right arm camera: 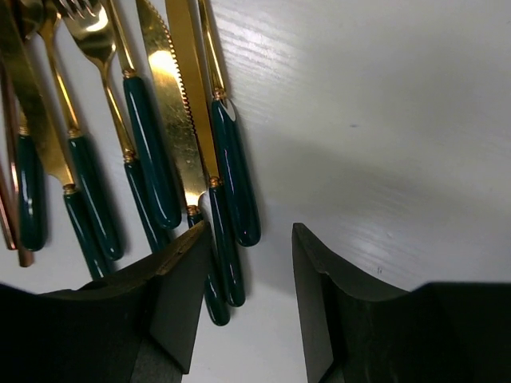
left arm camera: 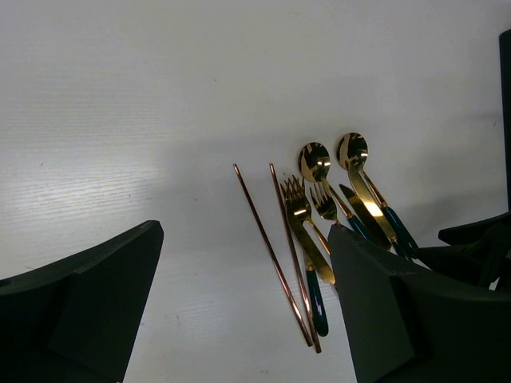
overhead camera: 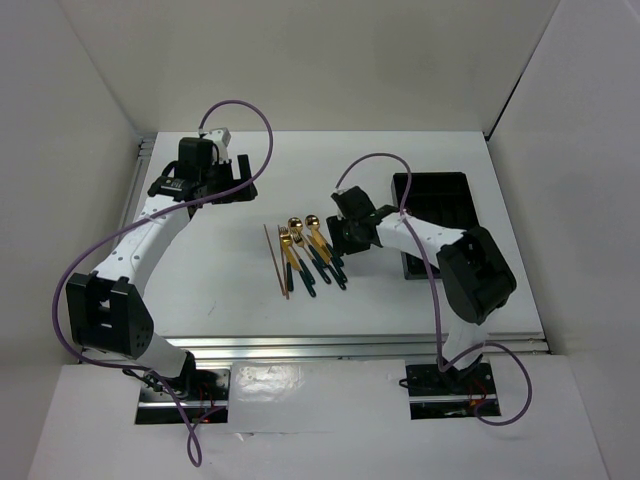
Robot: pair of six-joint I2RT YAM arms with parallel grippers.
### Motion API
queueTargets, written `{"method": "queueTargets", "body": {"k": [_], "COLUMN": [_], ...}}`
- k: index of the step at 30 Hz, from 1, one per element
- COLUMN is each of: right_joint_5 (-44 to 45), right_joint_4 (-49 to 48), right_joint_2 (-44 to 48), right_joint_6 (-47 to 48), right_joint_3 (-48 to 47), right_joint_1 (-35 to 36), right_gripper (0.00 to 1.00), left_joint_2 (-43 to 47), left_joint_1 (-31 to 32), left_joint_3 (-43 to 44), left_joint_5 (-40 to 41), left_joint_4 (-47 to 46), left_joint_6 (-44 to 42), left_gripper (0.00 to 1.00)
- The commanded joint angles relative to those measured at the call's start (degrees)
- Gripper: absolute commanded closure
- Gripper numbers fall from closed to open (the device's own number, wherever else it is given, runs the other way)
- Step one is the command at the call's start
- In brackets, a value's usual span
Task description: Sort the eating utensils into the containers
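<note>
Two chopsticks, two spoons, two forks, one black tray

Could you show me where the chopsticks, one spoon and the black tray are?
chopsticks [left arm camera: 271,251]: left wrist view, middle of the left stick.
spoon [left arm camera: 314,161]: left wrist view, its gold bowl.
black tray [overhead camera: 440,195]: top view, bare far end.

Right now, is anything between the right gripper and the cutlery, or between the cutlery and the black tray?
Nothing visible separates the right gripper from the utensils; its fingers sit at the teal handles' ends over the table. Toward the tray nothing visible lies on the table, but the right arm itself reaches across the tray's near part.
</note>
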State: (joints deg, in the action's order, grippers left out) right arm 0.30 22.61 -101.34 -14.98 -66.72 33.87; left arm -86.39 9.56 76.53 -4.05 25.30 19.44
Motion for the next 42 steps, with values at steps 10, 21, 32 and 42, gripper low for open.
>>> {"method": "queueTargets", "body": {"k": [10, 21, 32, 42], "right_joint_5": [1.99, 2.61, 5.59, 9.64], "right_joint_4": [-2.84, -1.69, -1.17, 2.17], "right_joint_2": [-4.30, -7.21, -10.45, -4.58], "right_joint_6": [1.36, 1.36, 0.31, -1.36], "right_joint_3": [-2.28, -3.33, -3.86, -4.39], "right_joint_1": [1.03, 1.03, 1.03, -3.10], "right_gripper": [0.55, 0.62, 0.83, 0.97], "left_joint_2": [-0.36, -0.36, -0.36, -0.36], "left_joint_1": [-0.16, -0.16, -0.16, -0.16], "left_joint_3": [1.87, 1.87, 1.87, 1.87], "left_joint_5": [0.54, 0.54, 0.54, 0.54], "left_joint_4": [-1.39, -1.39, -0.87, -0.87], "left_joint_6": [-0.72, -0.72, -0.72, -0.72], "left_gripper": [0.00, 0.00, 0.00, 0.00]}}
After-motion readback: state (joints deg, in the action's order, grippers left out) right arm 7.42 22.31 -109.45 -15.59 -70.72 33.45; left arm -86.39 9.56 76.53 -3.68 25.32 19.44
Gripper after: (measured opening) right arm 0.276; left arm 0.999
